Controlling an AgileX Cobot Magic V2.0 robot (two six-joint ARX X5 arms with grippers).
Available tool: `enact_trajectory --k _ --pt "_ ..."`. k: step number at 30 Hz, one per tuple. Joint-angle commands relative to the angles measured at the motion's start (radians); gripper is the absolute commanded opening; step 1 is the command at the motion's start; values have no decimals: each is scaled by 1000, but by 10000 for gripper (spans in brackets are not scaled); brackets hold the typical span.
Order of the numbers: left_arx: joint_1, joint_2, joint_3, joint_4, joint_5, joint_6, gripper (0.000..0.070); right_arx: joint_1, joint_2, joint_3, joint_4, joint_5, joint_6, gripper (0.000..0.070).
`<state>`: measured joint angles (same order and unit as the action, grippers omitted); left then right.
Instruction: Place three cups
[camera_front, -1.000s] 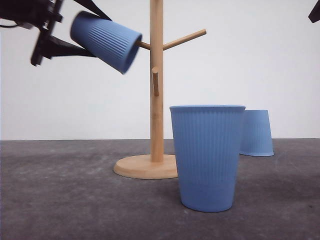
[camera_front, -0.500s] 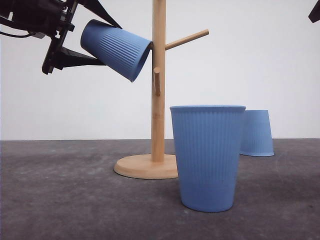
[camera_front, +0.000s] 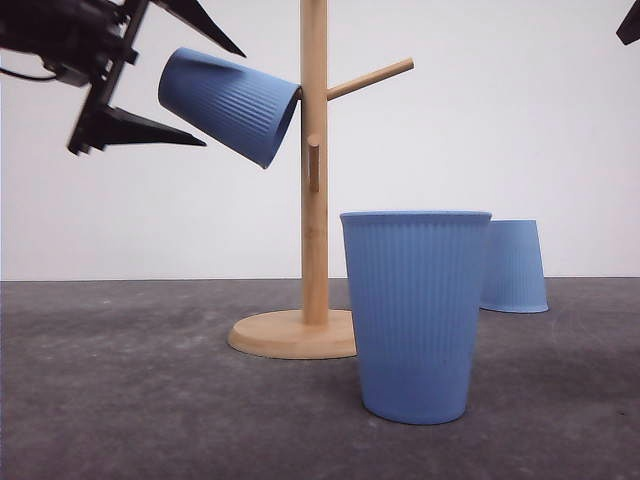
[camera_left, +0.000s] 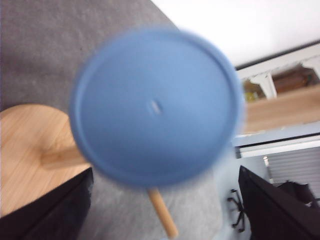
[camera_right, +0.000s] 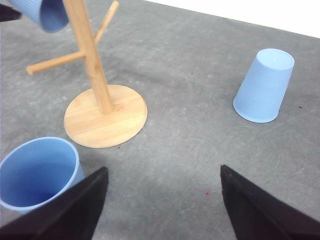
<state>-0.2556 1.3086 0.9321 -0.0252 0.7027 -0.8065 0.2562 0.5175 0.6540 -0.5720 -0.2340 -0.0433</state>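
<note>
In the front view the left gripper (camera_front: 195, 85) hangs high over the left side of the table (camera_front: 120, 400), its black fingers (camera_front: 150, 129) spread wide. One finger passes above and one below the base of the hung cup (camera_front: 230, 103), and neither appears to touch it. That cup sits tilted on a left-hand peg of the wooden cup tree (camera_front: 314, 170), mouth against the post and base pointing up and left toward the gripper. In the left wrist view the cup's round flat base (camera_left: 156, 106) is blurred, with the dark fingers apart on either side of it and a peg (camera_left: 162, 212) showing beneath.

The tree's round foot (camera_front: 290, 333) stands near the middle of the table. One bare peg (camera_front: 370, 78) slants up to the right, and a short peg (camera_front: 311, 163) points forward. The table left of the foot lies open toward the left edge.

Just right of the foot and nearer the front edge, the upright cup (camera_front: 415, 313) stands mouth up; in the right wrist view it (camera_right: 39, 172) sits apart from the foot (camera_right: 106, 116). Farther right and toward the back edge, the inverted cup (camera_front: 513, 266) rests mouth down, well apart from the tree, with open surface around it (camera_right: 264, 85).

The right gripper (camera_right: 162, 207) hovers over bare table, its fingers (camera_right: 260, 210) held wide and gripping nothing.
</note>
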Motion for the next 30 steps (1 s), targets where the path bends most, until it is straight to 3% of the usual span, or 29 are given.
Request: enact_trajectory --k 1,5,9,11,20,26,30 --pt "-2 -26 17 -53 1 92 558 3 3 16 10 -1 17 456" --pt "-2 -111 16 -241 -25 223 548 3 3 16 10 -1 17 456" --pt "-2 -202 3 -411 -137 363 467 3 3 16 10 0 18 456" --pt "0 -251 -20 -447 -184 398 457 3 3 16 10 5 31 456" --pt "9 -492 -222 -453 -275 413 457 -24 147 70 10 85 190 457" --pt "9 -566 -260 -505 -323 405 457 -79 434 235 10 76 190 458" --pt "9 -587 -260 -492 -327 400 457 -120 654 389 10 66 144 461"
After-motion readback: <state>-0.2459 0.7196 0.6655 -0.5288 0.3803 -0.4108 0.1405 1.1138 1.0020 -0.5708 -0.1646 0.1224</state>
